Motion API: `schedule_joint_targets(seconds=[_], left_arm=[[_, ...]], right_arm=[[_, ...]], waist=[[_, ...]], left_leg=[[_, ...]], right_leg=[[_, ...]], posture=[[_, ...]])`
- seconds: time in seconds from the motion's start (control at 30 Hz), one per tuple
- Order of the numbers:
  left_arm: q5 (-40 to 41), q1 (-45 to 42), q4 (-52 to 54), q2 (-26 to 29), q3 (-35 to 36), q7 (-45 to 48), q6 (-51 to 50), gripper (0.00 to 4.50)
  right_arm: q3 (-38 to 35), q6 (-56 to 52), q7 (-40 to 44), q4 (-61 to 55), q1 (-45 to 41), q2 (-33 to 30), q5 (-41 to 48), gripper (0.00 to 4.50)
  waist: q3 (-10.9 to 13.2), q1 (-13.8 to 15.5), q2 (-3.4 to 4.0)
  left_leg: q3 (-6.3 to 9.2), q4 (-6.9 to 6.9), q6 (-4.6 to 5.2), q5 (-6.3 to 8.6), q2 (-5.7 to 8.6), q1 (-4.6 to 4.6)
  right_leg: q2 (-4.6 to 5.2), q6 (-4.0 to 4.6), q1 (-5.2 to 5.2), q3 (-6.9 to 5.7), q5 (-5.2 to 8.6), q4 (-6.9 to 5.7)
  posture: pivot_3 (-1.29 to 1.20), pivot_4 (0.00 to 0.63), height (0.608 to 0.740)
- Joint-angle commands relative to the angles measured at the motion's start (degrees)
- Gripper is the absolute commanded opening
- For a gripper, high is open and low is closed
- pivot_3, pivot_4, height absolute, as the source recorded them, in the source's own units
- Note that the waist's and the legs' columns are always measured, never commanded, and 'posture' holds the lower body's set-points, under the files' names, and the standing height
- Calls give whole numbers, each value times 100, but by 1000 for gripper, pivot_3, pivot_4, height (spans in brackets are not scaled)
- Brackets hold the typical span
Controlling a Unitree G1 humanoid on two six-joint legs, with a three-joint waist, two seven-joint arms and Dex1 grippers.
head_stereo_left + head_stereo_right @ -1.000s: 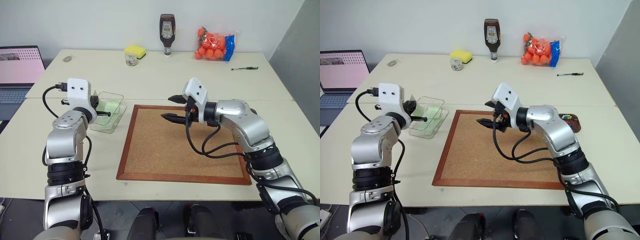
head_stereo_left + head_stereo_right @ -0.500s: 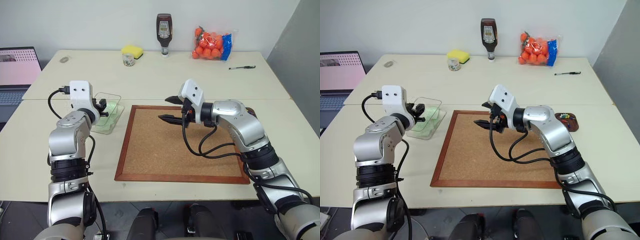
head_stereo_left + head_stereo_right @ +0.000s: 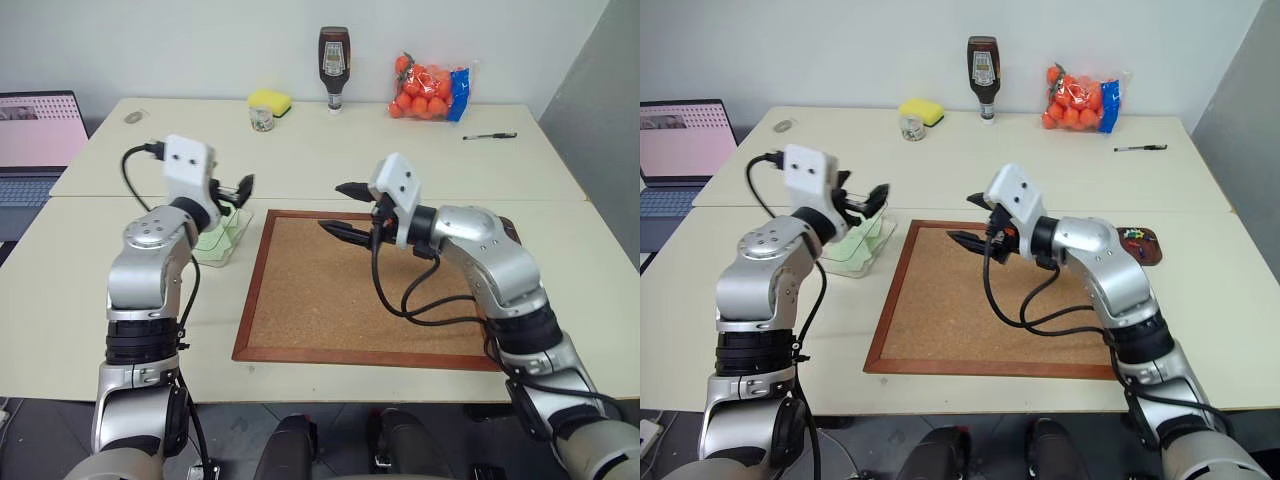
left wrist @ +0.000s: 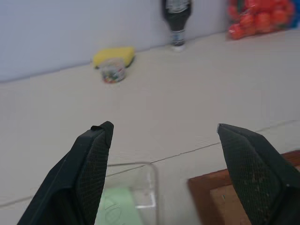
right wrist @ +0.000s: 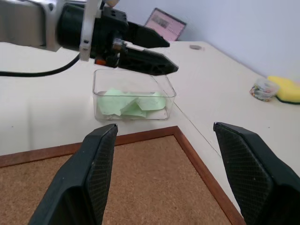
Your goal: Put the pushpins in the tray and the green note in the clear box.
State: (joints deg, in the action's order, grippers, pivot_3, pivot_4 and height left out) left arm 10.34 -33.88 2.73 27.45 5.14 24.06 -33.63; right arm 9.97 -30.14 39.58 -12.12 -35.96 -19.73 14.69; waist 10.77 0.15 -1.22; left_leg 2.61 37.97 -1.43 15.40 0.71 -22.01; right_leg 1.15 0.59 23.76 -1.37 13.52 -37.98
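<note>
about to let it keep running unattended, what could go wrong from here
1. The left end effector hangs open right over the clear box. A low or sideways move could knock the light box or flick the green note back out.
2. The note lies crumpled, not flat, so it may catch a finger.
3. The tray with the pushpins sits close behind the right arm near the corkboard; a swing of that arm could spill it.

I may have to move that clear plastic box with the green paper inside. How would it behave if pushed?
The clear plastic box looks thin-walled and shallow, so probably light and apt to slide rather than tip. The pale green paper slips lie crumpled and loose, so they would likely shift or flutter.
</note>
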Motion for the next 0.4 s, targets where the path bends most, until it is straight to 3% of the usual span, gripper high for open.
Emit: schedule_joint_targets(seconds=[0.03, 0.2, 0.4], left_arm=[[176, 403, 665, -51, -478, 601, 333, 3768], [435, 978, 833, -222, -722, 1062, 634, 3768], [547, 1149, 610, -264, -789, 1416, 783, 3768]], right_arm=[[-654, 255, -792, -628, 839, -31, -227, 3487], [-903, 423, -1296, -1133, 1891, -28, -433, 3487], [-972, 572, -1648, -1071, 2203, 45, -586, 3487]], waist=[[0, -8, 0], [0, -31, 0], [0, -59, 0]], left_leg=[[-3, 0, 0, 0, 0, 1], [-15, -3, 19, 10, -5, 1], [-33, 0, 30, 8, -30, 24]], right_leg=[[0, 0, 0, 3, 0, 0], [-7, -1, 12, 13, 1, -7], [-41, -11, 8, 29, -3, -15]], posture=[[0, 150, 740], [0, 150, 740], [0, 150, 740]])
